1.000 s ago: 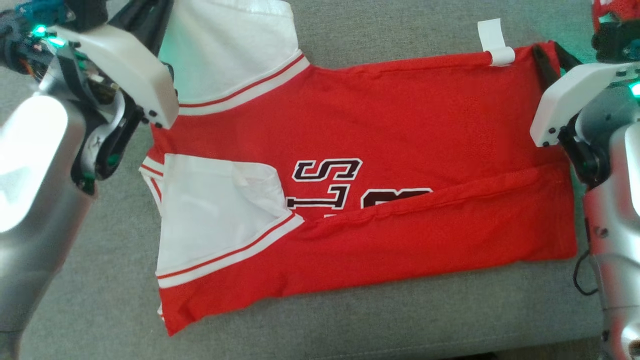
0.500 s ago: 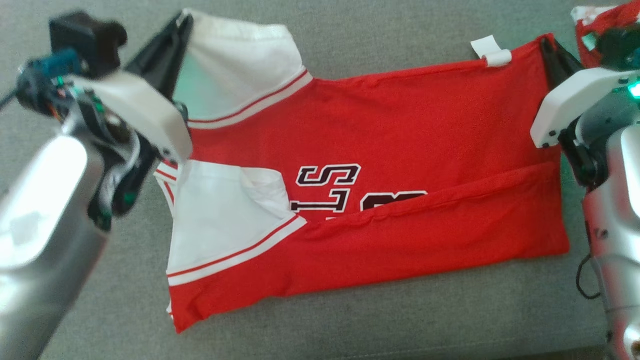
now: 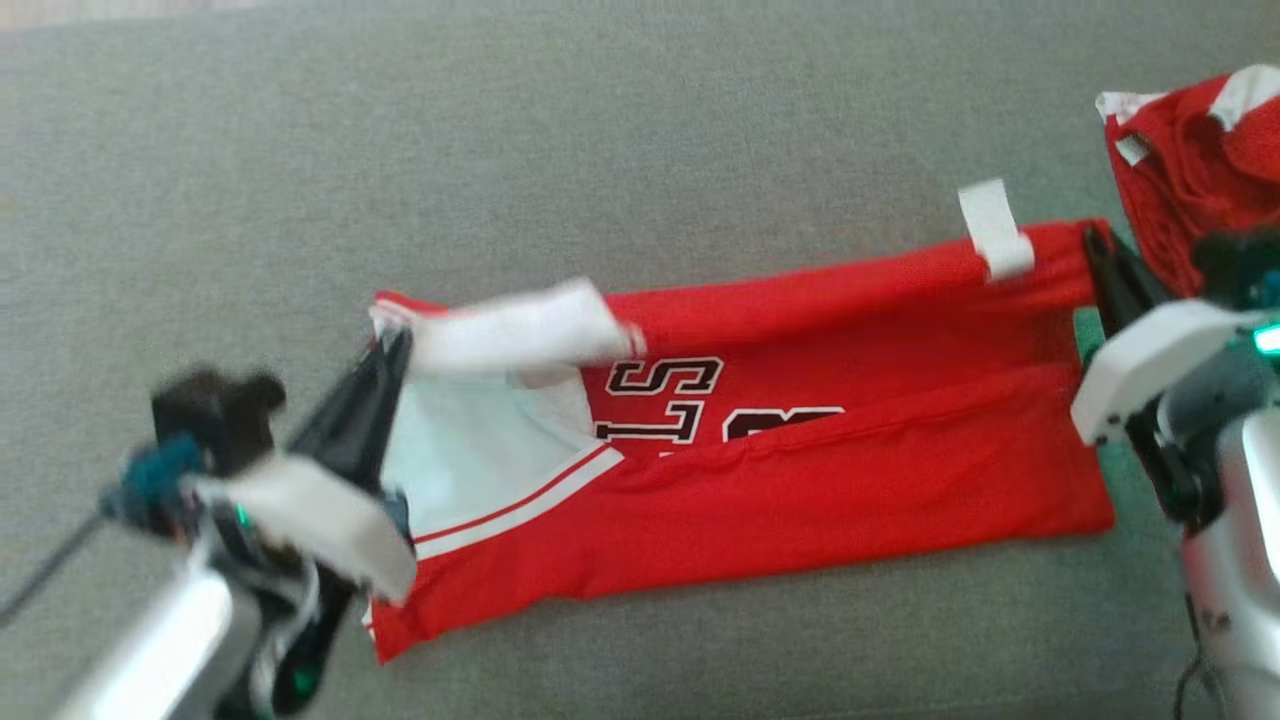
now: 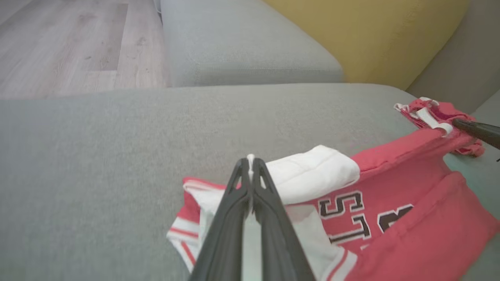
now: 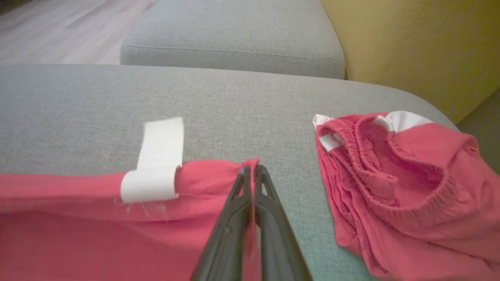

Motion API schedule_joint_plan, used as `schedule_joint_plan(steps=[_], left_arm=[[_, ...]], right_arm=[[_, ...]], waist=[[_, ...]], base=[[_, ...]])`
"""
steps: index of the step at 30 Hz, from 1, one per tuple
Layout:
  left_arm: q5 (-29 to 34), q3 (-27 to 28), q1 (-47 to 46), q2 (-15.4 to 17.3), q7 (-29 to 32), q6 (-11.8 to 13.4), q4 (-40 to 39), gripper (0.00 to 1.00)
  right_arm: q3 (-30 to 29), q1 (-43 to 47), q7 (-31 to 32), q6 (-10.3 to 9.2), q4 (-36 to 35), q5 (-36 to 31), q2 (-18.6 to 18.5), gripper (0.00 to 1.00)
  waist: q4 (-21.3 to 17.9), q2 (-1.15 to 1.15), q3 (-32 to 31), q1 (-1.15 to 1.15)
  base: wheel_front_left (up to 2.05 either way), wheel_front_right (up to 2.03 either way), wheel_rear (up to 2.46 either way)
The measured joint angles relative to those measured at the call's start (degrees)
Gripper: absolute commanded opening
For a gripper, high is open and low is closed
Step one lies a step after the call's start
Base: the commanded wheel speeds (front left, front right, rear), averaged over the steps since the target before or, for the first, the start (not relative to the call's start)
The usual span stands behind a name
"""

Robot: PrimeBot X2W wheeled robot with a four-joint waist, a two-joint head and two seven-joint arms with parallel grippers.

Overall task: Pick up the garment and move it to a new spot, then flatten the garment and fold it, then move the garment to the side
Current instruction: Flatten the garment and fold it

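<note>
Left gripper [image 3: 388, 345], middle left of the head view: pinched fully together on the white sleeve edge of the garment [image 3: 800, 480]. A sliver of white cloth pokes out at my tips in the left wrist view. Right gripper [image 3: 1098, 250], right edge of the head view: pressed closed on the red hem corner. The garment runs between my two grips, across frame centre, lying on the grey sofa seat [image 3: 600, 150]. Its upper long edge is turned over toward the lower part. The sleeve there is blurred.

The head view gives the full length of the garment and both my arms. The left wrist view adds wood floor [image 4: 58, 39] at upper left and a yellow cushion [image 4: 371, 35] at upper right. The right wrist view shows a white label [image 5: 156, 164] looped over the hem just left of my fingers. It also shows a second red garment [image 5: 398, 187] bunched at the right, with a gathered elastic band; it is near the held one, with grey seat between them.

Look: red jersey, white sleeves with red-striped trim, black white-outlined letters on the front. The lower flap is folded up and partly covers the lettering. The cloth is mostly flat, with creases along both folds.
</note>
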Motion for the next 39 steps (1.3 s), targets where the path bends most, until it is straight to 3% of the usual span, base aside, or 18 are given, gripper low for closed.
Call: schedule_joint_plan(steps=[6, 15, 17, 19, 20, 21, 22, 23, 29, 39], left_arm=[[-1.5, -0.5, 7.9, -1.9, -4.2, 1.5, -0.6, 0.00], [-1.8, -2.9, 11.7, -5.9, -9.0, 1.4, 5.8, 0.00], [-1.8, -2.9, 12.2, -6.7, -10.2, 0.9, 7.7, 0.00], [-2.5, -2.8, 12.8, -7.5, -11.4, 0.5, 9.4, 0.00], [-2.6, -2.8, 13.1, -7.7, -12.2, 0.5, 10.1, 0.00], [-2.6, -2.8, 13.5, -7.8, -12.9, 0.4, 10.7, 0.08], [-2.6, -2.8, 13.8, -7.8, -13.6, 0.2, 11.1, 0.37], [-2.6, -2.7, 14.0, -7.9, -14.2, -0.1, 11.6, 1.00], [-2.1, -2.1, 15.0, -9.0, -18.2, 0.6, 12.2, 1.00], [2.5, 1.6, 14.8, -9.9, -24.6, 5.1, 10.2, 1.00]], right_arm=[[-2.3, 5.8, 0.0, 0.00, -3.0, -0.2, 1.0, 0.00], [-5.6, 10.7, -2.6, 0.00, -4.9, -2.0, 4.3, 0.00], [-6.6, 11.7, -3.6, 0.00, -4.8, -2.5, 5.2, 0.18], [-7.2, 12.7, -4.2, 0.00, -4.6, -2.7, 6.0, 0.20], [-7.5, 13.2, -4.5, 0.00, -4.5, -2.8, 6.3, 0.32], [-8.0, 13.6, -4.9, 0.00, -4.3, -2.8, 6.6, 0.56], [-8.3, 14.2, -5.2, 0.00, -4.3, -2.8, 6.8, 0.91], [-8.7, 14.5, -5.6, 0.00, -4.2, -2.8, 7.2, 1.00], [-11.3, 16.2, -7.6, 0.00, -4.5, -3.3, 8.5, 1.00], [-15.7, 17.6, -10.5, 0.00, -6.8, -4.9, 10.9, 1.00]], waist=[[1.0, 0.00, -1.3, 0.01], [1.4, 0.00, -2.5, 0.01], [1.3, 0.00, -3.1, 0.01], [1.3, 0.00, -3.6, 0.01], [1.2, 0.00, -3.9, 0.01], [1.2, 0.00, -4.1, 0.01], [1.2, 0.00, -4.4, 0.01], [1.1, 0.00, -4.6, 0.01], [1.2, 0.00, -5.6, 0.01], [2.2, 0.00, -7.0, 0.01]], base=[[0.00, 0.00, 0.00], [0.00, 0.00, 0.00], [0.00, 0.00, 0.00], [0.00, 0.00, 0.00], [0.00, 0.00, 0.00], [0.00, 0.00, 0.00], [0.00, 0.00, 0.00], [0.00, 0.00, 0.00], [0.00, 0.00, 0.00], [0.00, 0.00, 0.00]])
